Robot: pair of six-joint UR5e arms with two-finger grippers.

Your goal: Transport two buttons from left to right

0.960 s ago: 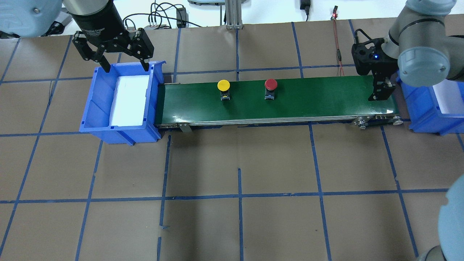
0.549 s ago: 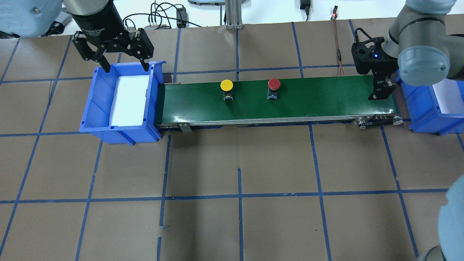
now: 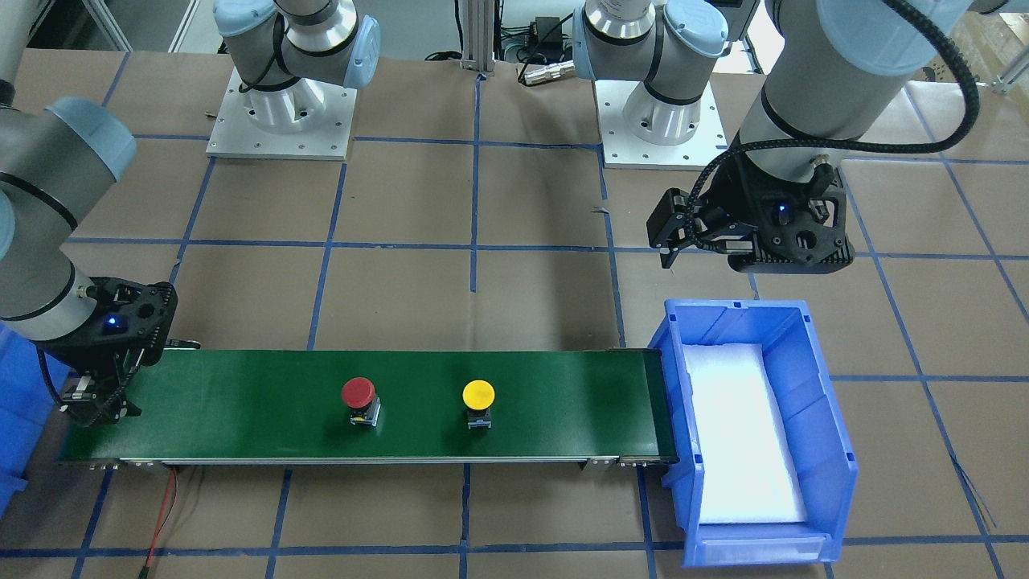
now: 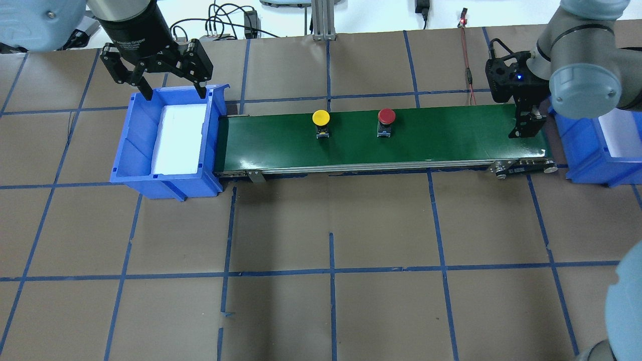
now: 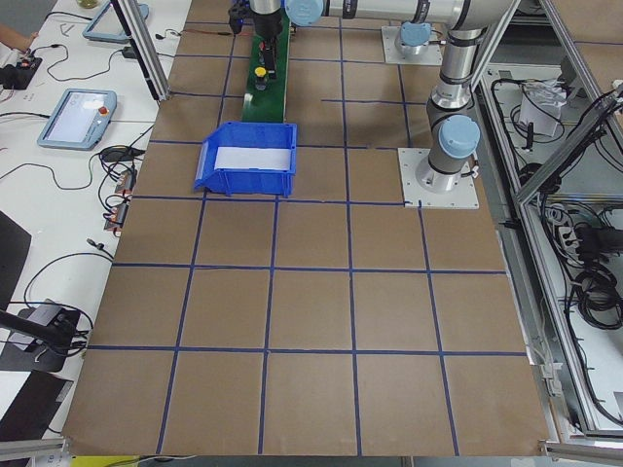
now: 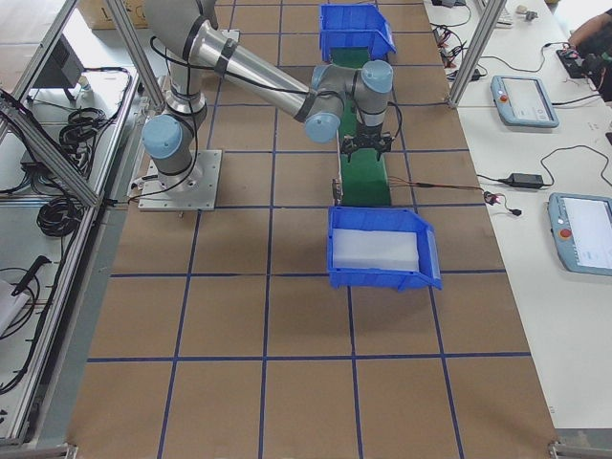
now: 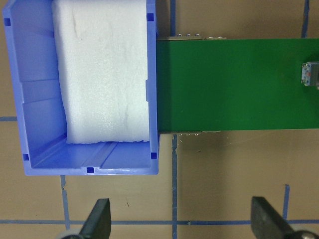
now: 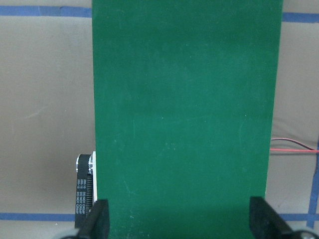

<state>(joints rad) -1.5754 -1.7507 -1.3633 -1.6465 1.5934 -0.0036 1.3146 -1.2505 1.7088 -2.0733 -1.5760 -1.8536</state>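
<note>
Two buttons stand upright on the green conveyor belt (image 4: 451,135). The yellow button (image 4: 321,118) (image 3: 478,394) is nearer the belt's left end and the red button (image 4: 386,116) (image 3: 358,392) is about mid-belt. My left gripper (image 4: 175,94) (image 7: 182,224) hangs open over the far rim of the left blue bin (image 4: 130,145), holding nothing. My right gripper (image 4: 524,131) (image 8: 180,224) is low over the belt's right end, well apart from the red button. It is open, with only bare belt between its fingers.
The left blue bin holds a white foam pad (image 4: 178,138). A second blue bin (image 4: 582,155) with a foam pad sits past the belt's right end. A red wire (image 4: 466,55) lies behind the belt. Brown table with blue tape lines surrounds it.
Both buttons have travelled to the right along the belt, keeping their spacing. Neither arm has moved and both grippers stay open.
</note>
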